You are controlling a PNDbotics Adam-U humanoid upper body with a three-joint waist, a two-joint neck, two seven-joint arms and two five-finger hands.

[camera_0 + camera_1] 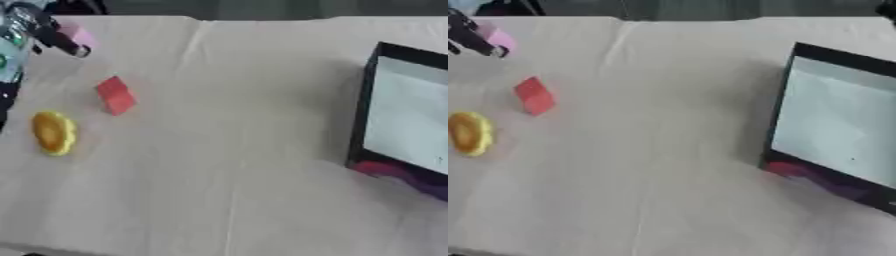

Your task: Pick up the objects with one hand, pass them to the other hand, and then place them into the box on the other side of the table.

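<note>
Upper left: left robot hand point(44, 31) at small pink block point(81, 35), grasp unclear. Below on beige counter point(227, 165): red block point(115, 95), yellow ring-shaped toy point(53, 132). Right: black-rimmed box point(833, 120).

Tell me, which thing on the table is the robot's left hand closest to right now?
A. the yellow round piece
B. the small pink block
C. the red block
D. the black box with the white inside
B: the left hand reaches in at the upper left corner, its dark fingers right at the small pink block, while the other things lie farther off.
</note>
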